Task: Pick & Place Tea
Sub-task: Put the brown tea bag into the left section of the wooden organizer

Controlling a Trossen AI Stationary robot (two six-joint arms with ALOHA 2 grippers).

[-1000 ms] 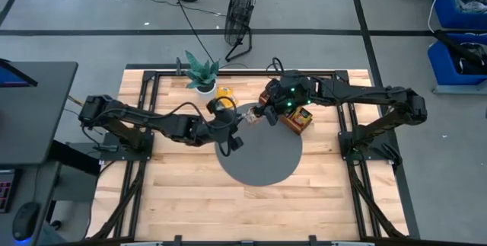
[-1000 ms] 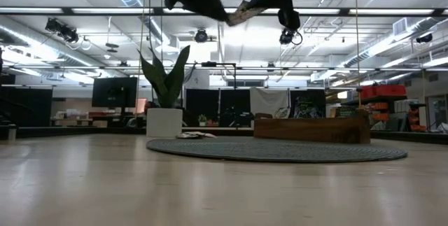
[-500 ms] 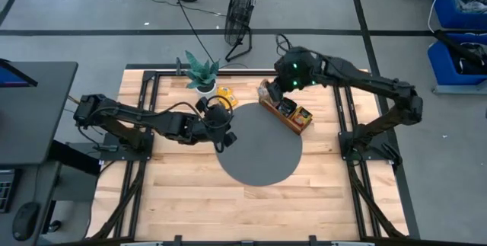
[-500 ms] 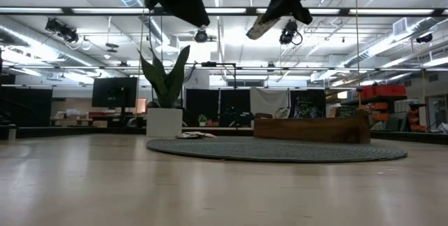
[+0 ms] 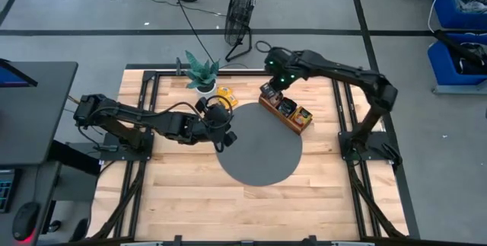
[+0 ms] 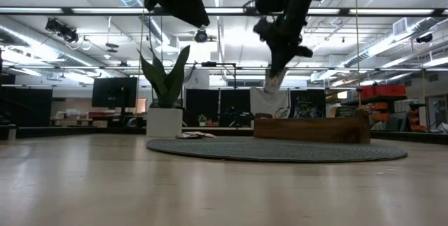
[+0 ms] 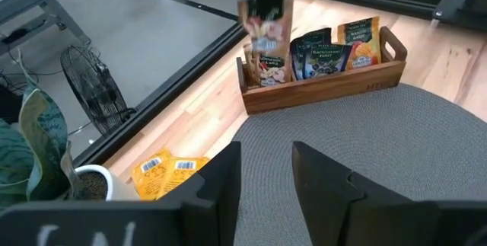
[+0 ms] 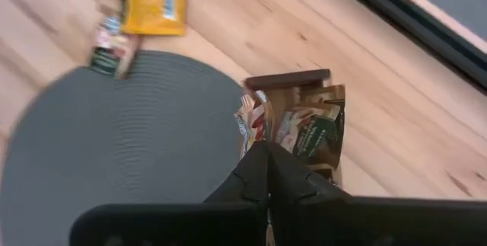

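Observation:
My right gripper (image 7: 272,2) is shut on a whitish tea packet (image 7: 263,31) above the far-left end of the long wooden tray (image 5: 285,111). The tray (image 7: 323,86) has several packets standing in it, dark ones (image 7: 319,52) and an orange one (image 7: 359,34). My left gripper (image 7: 266,171) is open and holds nothing; it hovers over the left edge of the round grey mat (image 5: 259,151). Two yellow packets (image 7: 167,171) lie flat on the wood beside the potted plant (image 5: 202,72). A darker packet (image 8: 112,44) lies at the mat's edge. My right gripper pinches the whitish packet by its top edge (image 7: 255,8) between the two fingers, coming from above and pointing down. The packet hangs upright below the fingers, and in the low view its lower end (image 6: 273,85) is clear above the tray (image 6: 311,128).
The plant's white pot (image 6: 164,122) stands at the far edge, left of the tray. A black frame rail (image 7: 190,55) runs along the far side of the table. Bare wood lies near of the mat (image 5: 251,208).
My right gripper has carried the packet away from my left gripper, toward the far edge and then down over the tray's far-left end. It has tipped to point downward, so the packet, slanted before, now hangs upright. My left gripper drew back a little toward the table's left.

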